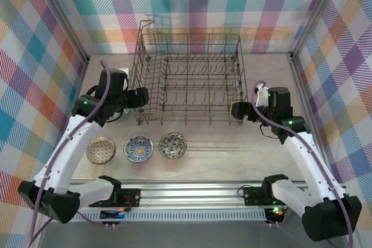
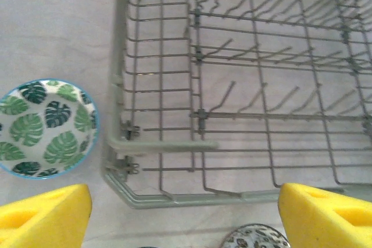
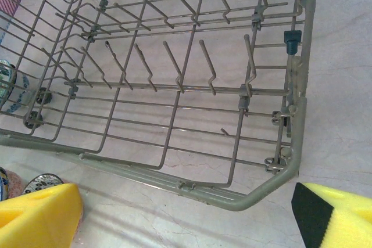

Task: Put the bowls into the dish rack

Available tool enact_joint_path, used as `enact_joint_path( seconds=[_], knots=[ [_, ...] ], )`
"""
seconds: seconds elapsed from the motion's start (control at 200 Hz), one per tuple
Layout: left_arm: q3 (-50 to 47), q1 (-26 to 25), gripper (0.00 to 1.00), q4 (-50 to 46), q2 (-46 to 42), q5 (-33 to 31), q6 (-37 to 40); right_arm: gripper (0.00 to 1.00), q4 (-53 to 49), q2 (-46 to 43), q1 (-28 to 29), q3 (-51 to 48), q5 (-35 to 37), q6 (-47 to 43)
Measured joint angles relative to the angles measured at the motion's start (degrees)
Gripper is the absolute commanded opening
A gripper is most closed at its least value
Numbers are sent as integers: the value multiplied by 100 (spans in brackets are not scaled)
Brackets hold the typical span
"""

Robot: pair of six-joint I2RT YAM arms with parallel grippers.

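The grey wire dish rack (image 1: 187,121) stands mid-table with no bowl in it. Three bowls lie in a row in front of its left half: tan-brown (image 1: 100,150), blue-white (image 1: 139,147) and grey (image 1: 172,144). A green leaf-patterned bowl (image 2: 43,129) sits on the table just left of the rack's near-left corner (image 2: 174,198). My left gripper (image 1: 139,97) hovers at that corner, open, its yellow fingers (image 2: 46,216) wide apart and holding nothing. My right gripper (image 1: 237,110) is open beside the rack's near-right corner (image 3: 256,197), also holding nothing.
Plaid cloth walls (image 1: 35,56) close in the table on the left, back and right. An aluminium rail (image 1: 192,190) runs along the near edge between the arm bases. Bare table surface (image 1: 232,149) lies in front of the rack's right half.
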Motion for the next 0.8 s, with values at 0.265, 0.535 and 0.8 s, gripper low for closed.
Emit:
enact_joint_path(
  seconds=[0.265, 0.535, 0.8],
  knots=[
    [310, 525, 84, 2, 841, 142, 361, 95, 2, 17, 0, 0, 0, 0],
    [669, 540, 82, 385, 1753, 612, 570, 96, 2, 83, 0, 0, 63, 22],
    [667, 415, 82, 387, 1768, 798, 634, 98, -138, 72, -7, 2, 503, 302]
  ],
)
